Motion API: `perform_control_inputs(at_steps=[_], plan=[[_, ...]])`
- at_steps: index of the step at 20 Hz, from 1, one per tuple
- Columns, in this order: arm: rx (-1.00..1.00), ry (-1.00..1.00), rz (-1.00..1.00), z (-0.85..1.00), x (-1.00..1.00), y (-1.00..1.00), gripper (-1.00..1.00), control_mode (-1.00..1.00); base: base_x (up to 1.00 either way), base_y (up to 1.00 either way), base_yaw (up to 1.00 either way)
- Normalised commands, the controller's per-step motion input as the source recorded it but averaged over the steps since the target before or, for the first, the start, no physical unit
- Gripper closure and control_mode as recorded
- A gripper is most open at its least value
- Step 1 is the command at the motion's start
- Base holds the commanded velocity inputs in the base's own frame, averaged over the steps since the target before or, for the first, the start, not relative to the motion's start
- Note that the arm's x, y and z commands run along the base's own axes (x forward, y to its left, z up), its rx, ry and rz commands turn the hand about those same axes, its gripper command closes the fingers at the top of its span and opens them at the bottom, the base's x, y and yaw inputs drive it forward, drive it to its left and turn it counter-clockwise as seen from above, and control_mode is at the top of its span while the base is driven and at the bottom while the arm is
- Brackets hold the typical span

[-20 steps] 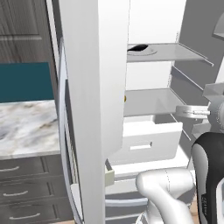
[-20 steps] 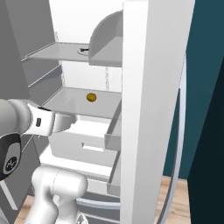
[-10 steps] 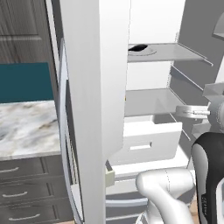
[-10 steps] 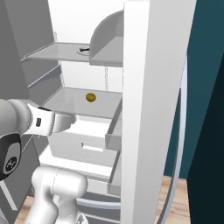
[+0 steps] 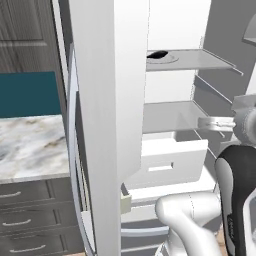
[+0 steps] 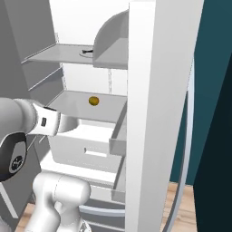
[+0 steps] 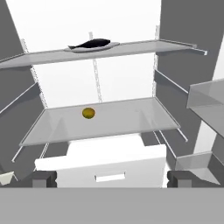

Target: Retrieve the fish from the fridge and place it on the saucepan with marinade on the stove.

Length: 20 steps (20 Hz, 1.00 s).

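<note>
The fridge [image 5: 110, 100] stands open, showing its white interior. The fish [image 7: 92, 43], small and dark, lies on a shallow plate [image 7: 107, 46] on the upper shelf; the same fish [image 5: 156, 54] shows at that shelf's left end, and as a dark sliver [image 6: 88, 52] from the right. My gripper [image 7: 112, 179] is open with nothing between its fingertips [image 7: 43, 178], well in front of and below the fish, level with the middle shelf. From the sides, the gripper [image 5: 212, 121] [image 6: 70, 123] hovers at the fridge opening. The saucepan and the stove are out of view.
A small round yellowish item [image 7: 88, 113] [image 6: 94, 100] sits on the middle glass shelf. Below it a white drawer [image 7: 105, 164] is pulled out. Door bins [image 7: 205, 100] jut in from the right. A marble counter [image 5: 30, 145] over grey drawers lies left of the fridge door.
</note>
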Motion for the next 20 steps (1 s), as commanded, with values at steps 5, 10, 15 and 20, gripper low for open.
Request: perform_control_inputs(at_steps=[5,10,15,20], plan=[[0.0,0.04,0.04,0.0,0.53,0.0,-1.0,-1.0,0.0,0.0,0.0],[0.0,0.07,0.06,0.0,0.29,0.0,-1.0,-1.0,0.0,0.0,0.0],[0.0,0.03,0.04,0.01,0.24,0.02,-1.0,-1.0,0.0,0.0,0.0],[0.0,0.06,0.01,0.13,0.35,0.05,-1.0,-1.0,0.0,0.0,0.0]])
